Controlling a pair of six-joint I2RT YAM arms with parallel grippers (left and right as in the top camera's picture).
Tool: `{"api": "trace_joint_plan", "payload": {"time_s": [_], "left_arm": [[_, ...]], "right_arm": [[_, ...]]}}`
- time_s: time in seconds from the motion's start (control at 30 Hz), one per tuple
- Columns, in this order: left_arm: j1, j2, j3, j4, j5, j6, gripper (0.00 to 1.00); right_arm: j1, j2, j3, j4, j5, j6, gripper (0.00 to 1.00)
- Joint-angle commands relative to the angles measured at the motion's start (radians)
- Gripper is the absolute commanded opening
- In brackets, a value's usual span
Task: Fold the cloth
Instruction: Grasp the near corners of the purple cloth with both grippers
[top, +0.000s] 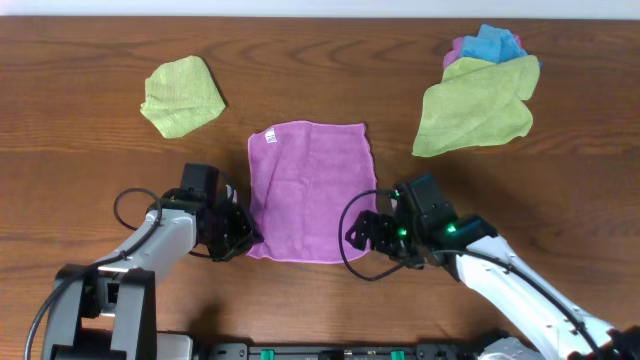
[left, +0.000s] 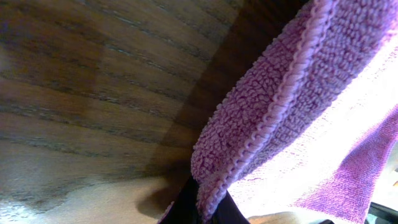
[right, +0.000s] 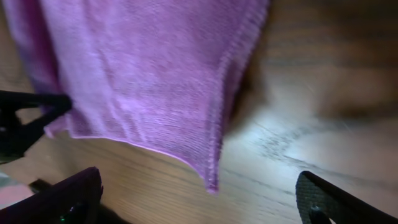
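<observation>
So far the square purple microfibre cloth (top: 310, 190) lies spread flat in the middle of the dark wooden table (top: 80, 180). No fold is made yet, so nearly the whole task is ahead. The left gripper (top: 238, 235) is low at the cloth's near left corner, with its jaws clamped on the stitched hem, which the left wrist view shows bunched up off the wood. The right gripper (top: 365, 232) sits low at the near right corner with its jaws spread wide — the corner lies between them, ungripped. By my reckoning it must close there before both corners can be carried over to the far edge.
</observation>
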Motion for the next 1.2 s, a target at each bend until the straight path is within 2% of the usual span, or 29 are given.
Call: {"api": "trace_joint_plan", "payload": {"time_s": [0.0,0.17,0.37,0.43,0.57,0.6,0.63,0.67,0.93,1.17], "left_arm": [[0.003,0.008,-0.01,-0.003,0.018,-0.001,0.06],[0.003,0.008,-0.01,-0.004,0.019,-0.005,0.06],[0.003,0.008,-0.01,-0.004,0.026,-0.012,0.06],[0.003,0.008,-0.01,-0.004,0.033,-0.014,0.06],[0.003,0.008,-0.01,-0.002,0.052,-0.019,0.06],[0.003,0.008,-0.01,0.0,0.053,-0.022,0.06],[0.003,0.008,-0.01,0.001,0.053,-0.028,0.06],[0.003,0.008,-0.01,0.002,0.057,-0.027,0.06],[0.003,0.007,-0.01,0.0,0.114,-0.024,0.06],[0.01,-0.006,0.005,-0.044,0.156,0.037,0.06]], "right_arm": [[-0.002,0.045,-0.007,0.006,0.028,0.002,0.98],[-0.002,0.134,-0.007,0.074,0.019,0.003,0.87],[-0.002,0.228,-0.007,0.156,-0.024,0.008,0.83],[-0.002,0.243,-0.007,0.168,-0.026,0.008,0.71],[-0.002,0.251,-0.007,0.183,-0.025,0.008,0.4],[-0.002,0.251,-0.007,0.186,-0.024,0.007,0.28],[-0.002,0.251,-0.007,0.186,-0.019,0.007,0.11],[-0.002,0.251,-0.007,0.186,-0.014,0.007,0.01],[-0.029,0.237,-0.006,0.186,-0.027,0.001,0.01],[-0.032,0.156,-0.002,0.158,-0.049,-0.039,0.01]]}}
